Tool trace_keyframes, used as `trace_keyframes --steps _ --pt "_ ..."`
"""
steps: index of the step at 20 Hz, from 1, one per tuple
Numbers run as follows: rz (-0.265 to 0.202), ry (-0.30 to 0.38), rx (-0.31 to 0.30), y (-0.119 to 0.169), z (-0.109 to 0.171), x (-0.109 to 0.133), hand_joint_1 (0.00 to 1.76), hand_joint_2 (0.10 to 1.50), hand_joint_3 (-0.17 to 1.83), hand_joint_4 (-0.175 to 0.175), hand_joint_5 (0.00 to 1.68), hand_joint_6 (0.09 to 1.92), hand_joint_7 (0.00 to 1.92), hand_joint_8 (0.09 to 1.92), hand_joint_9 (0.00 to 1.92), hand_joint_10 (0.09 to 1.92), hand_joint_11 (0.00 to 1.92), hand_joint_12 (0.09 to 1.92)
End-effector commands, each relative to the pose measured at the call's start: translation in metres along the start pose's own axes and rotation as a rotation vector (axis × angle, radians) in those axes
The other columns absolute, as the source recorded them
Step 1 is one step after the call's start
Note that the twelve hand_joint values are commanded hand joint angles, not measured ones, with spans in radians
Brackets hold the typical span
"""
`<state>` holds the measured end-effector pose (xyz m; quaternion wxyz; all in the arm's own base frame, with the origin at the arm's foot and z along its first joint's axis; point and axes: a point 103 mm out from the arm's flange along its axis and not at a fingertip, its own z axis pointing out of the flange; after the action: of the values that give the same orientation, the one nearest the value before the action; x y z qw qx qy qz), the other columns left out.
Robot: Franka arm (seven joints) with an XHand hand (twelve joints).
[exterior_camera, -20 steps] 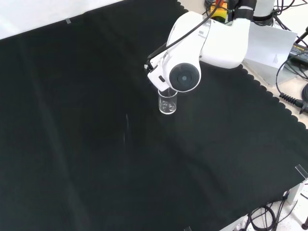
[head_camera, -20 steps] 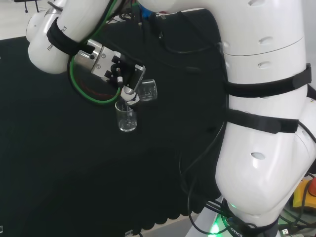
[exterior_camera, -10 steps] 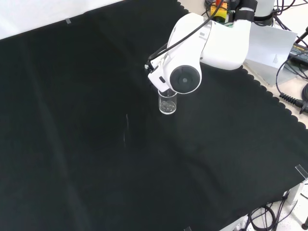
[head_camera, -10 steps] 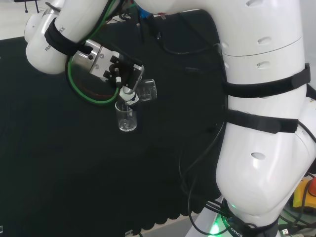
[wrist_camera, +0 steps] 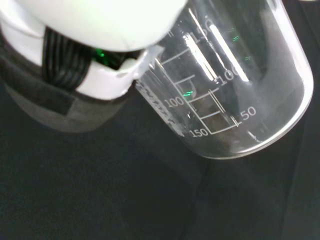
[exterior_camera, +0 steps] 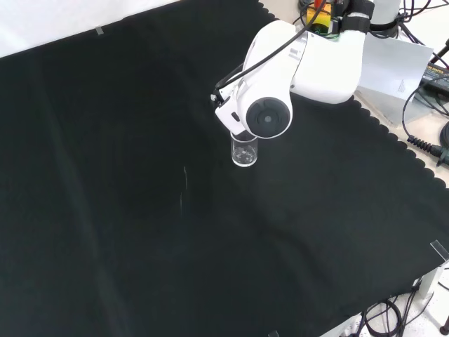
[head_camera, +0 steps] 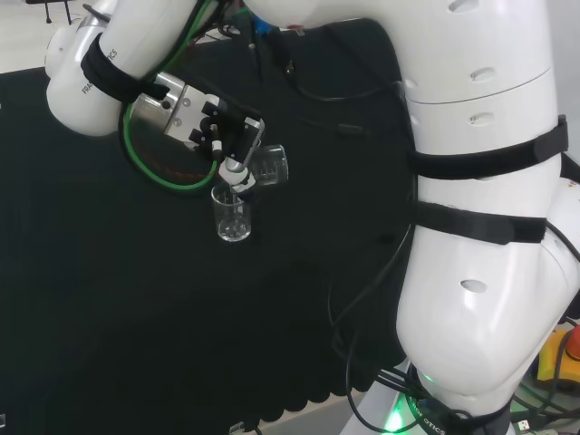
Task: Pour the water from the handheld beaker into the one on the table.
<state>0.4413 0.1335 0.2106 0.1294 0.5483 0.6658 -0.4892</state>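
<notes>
Two beakers: hand [head_camera: 220,136] clamped on tipped beaker [head_camera: 269,167], lying near-sideways, mouth just above and right of upright bench beaker [head_camera: 233,216] in head view

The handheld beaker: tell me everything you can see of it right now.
The handheld beaker is clear glass, with white graduation marks along its wall in the wrist view. The hand grips it by its wall, pinched between two straight fingers. It is tipped well over, nearly on its side, its mouth toward the upright beaker on the table, just above that rim. I cannot tell whether any water is left inside or is flowing.
</notes>
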Motion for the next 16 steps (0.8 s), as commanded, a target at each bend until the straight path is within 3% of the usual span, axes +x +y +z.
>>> trace_keyframes --steps 1,16 --pt "-0.004 0.0 0.006 0.0009 0.0009 0.0001 1.15 0.6 0.85 0.019 1.18 0.93 1.5 0.85 1.61 0.72 1.25 0.72" --pt "-0.003 0.008 -0.003 0.0 0.0013 -0.0016 1.15 0.6 0.85 0.02 1.18 0.93 1.5 0.85 1.61 0.72 1.25 0.72"
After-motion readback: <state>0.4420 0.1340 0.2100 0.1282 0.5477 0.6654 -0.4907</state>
